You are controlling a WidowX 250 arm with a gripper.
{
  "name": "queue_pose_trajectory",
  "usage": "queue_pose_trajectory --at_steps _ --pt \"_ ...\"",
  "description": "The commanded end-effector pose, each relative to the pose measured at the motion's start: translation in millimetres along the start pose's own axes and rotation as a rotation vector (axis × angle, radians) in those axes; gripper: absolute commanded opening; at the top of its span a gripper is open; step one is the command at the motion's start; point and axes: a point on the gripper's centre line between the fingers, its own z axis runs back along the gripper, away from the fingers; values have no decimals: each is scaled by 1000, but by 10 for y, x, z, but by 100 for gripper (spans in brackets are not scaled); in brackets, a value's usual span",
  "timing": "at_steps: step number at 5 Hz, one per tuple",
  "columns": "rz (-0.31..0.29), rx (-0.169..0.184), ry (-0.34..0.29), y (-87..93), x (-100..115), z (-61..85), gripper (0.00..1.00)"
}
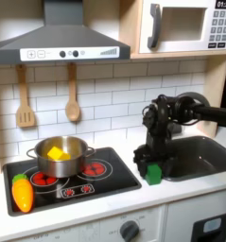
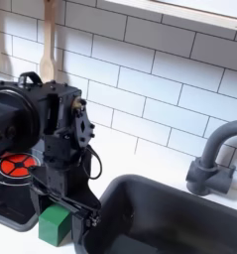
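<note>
Black metal claw (image 2: pixel 62 210) is beside a small green cube (image 2: pixel 56 224).

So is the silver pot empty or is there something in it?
Not empty. In the first exterior view the silver pot on the stove has a yellow thing inside, lying below the rim.

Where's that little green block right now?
In both exterior views the green block sits at the hand, on the counter between the stove and the sink.
</note>
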Motion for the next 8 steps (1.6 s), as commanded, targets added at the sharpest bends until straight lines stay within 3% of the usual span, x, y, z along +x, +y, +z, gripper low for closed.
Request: queue_pose_trajectory --at_steps 1,2,4,6,7,8 --pt "14 4 19 12 11 -62 100" --pt "25 -8 11 31 15 -39 0" --pt "15 -11 21 10 -11 -19 0" --pt "31 -39 6 68 -167 198 0" --pt "37 -46 -46 72 -231 438 0" --pt "59 -64 -56 102 -318 541 0"
